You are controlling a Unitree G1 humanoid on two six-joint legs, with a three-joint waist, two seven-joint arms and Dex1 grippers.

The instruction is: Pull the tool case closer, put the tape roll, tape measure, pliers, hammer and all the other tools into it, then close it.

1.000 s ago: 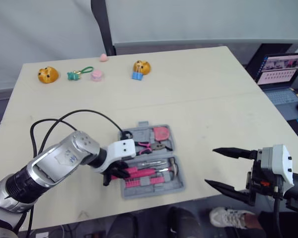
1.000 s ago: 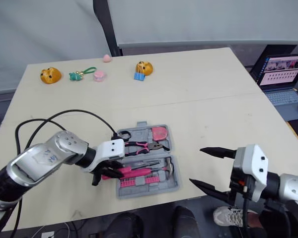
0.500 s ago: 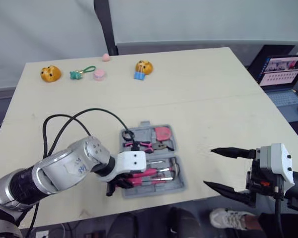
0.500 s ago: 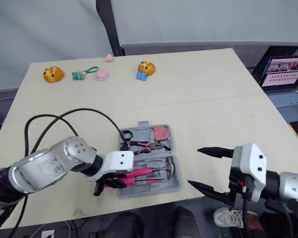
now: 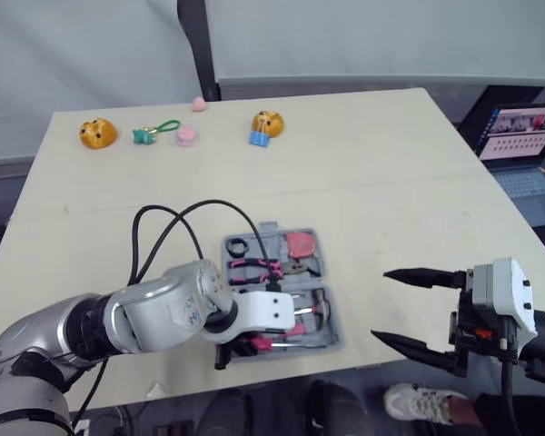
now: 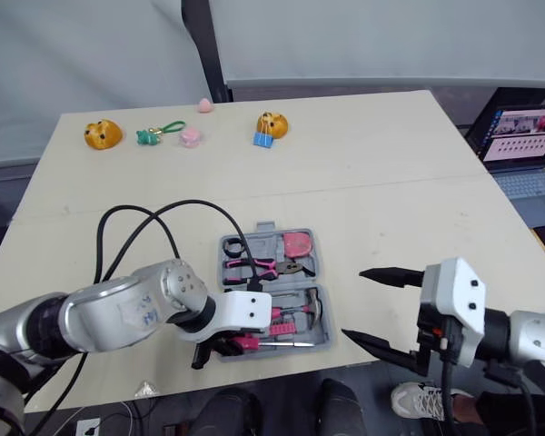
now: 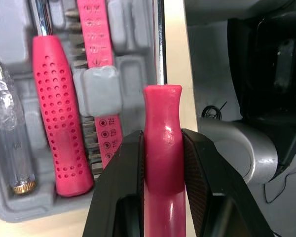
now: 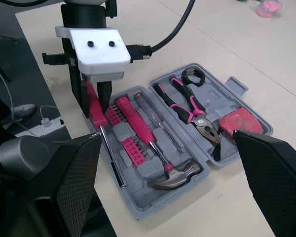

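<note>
In the head view, the open grey plastic tool case (image 5: 334, 329) is seen on the beige table (image 5: 363, 182). The left gripper (image 5: 241, 345) is placed at its near edge. The right gripper (image 5: 381, 304) is well apart from it, its fingers spread wide.

In the left wrist view, a pink plastic tool handle (image 7: 162, 143) is clamped between the black fingers (image 7: 126, 173), just beside the case's rim.

In the right wrist view, the pink-handled hammer (image 8: 170, 177) and the pink-and-black pliers (image 8: 190, 101) are seen inside the case.
</note>
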